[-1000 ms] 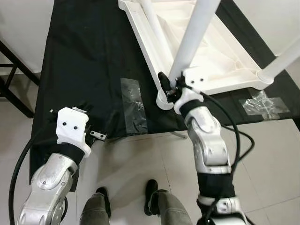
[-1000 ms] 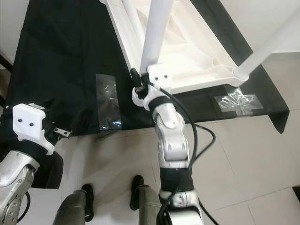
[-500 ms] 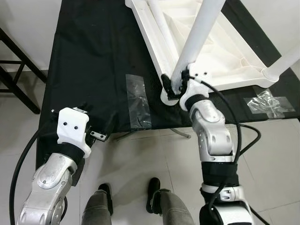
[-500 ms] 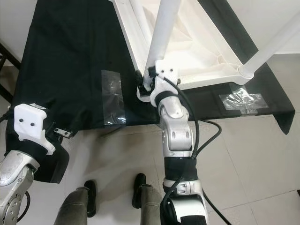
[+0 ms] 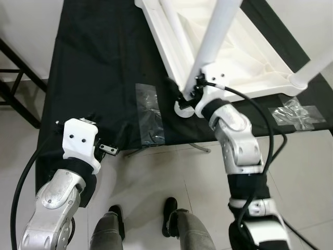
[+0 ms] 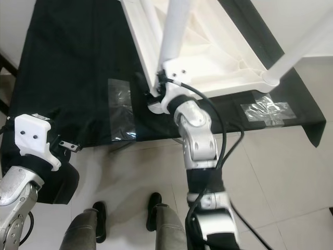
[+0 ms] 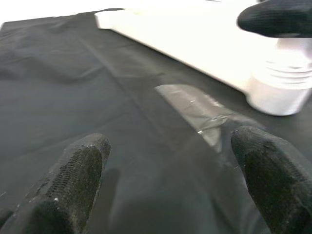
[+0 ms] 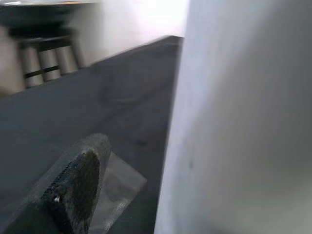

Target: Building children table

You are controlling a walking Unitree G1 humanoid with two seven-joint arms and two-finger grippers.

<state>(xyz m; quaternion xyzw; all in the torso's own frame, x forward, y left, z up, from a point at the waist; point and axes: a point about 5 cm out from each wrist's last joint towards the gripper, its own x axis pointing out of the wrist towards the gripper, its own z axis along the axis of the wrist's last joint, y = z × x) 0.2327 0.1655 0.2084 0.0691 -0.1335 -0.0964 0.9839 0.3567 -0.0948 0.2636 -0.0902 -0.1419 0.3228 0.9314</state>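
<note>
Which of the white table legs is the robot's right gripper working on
The near-corner leg, rising from the upturned white tabletop at the corner nearest the robot. The right gripper is at its base; the other leg stands untouched at the right corner.

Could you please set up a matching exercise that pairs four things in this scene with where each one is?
Things:
1. right claw
2. left claw
3. tabletop
4. tape

Places:
A. upside down on the black cloth
B. stuck flat on the cloth between the two arms
C. at the base of the near white leg
D. open, low over the cloth's near left part

Pairs: 1-C, 2-D, 3-A, 4-B
</note>
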